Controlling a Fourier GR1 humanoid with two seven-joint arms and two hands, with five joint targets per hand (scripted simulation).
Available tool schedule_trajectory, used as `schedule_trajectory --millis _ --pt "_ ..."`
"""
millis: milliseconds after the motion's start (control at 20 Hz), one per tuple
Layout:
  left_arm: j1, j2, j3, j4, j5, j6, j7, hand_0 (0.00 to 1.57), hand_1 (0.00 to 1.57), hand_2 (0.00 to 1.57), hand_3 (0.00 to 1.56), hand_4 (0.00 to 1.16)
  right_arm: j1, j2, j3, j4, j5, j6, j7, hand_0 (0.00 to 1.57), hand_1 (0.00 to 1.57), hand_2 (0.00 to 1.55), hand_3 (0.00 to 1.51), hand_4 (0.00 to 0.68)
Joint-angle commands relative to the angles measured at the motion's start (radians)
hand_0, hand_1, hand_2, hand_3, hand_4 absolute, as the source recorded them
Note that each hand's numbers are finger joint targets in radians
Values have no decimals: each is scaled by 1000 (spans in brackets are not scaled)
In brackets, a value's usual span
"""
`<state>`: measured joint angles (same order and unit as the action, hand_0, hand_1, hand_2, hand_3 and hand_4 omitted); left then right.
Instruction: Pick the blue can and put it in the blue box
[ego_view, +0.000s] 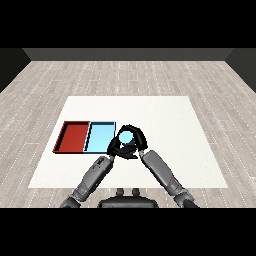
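The right hand (134, 145) has its black fingers curled round the blue can (126, 136) and holds it just beside the right edge of the light blue tray (100, 135). The red tray (73, 136) touches the blue one's left side. The left hand (116, 146) is close by; its fingers are hidden, so I cannot tell.

Both hands crowd the blue tray's (100, 138) right rim; the white surface (170, 125) beyond lies open
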<state>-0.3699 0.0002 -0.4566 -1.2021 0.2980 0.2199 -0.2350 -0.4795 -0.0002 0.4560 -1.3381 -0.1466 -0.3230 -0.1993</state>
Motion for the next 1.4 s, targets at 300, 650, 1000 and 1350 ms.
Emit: schedule_trajectory --millis 300,650,1000,1350 --pt "-118 0 -61 57 39 132 57 0 0 0 0 174 -6 -7 -40 10 -38 86 -10 1498 1498 1467 1409 533" --pt "-171 1 -85 134 -55 221 98 0 0 0 0 0 -43 -1 58 29 -87 -20 -5 1490 1490 1458 1403 570" --pt "-169 2 -44 151 38 202 32 732 732 718 422 695 -9 -1 78 -8 -109 -8 -20 1483 1483 1459 1406 583" --pt "-145 2 -104 146 24 299 23 829 829 859 570 641 28 -2 54 -49 -51 -1 -14 1468 1468 1452 1403 576"
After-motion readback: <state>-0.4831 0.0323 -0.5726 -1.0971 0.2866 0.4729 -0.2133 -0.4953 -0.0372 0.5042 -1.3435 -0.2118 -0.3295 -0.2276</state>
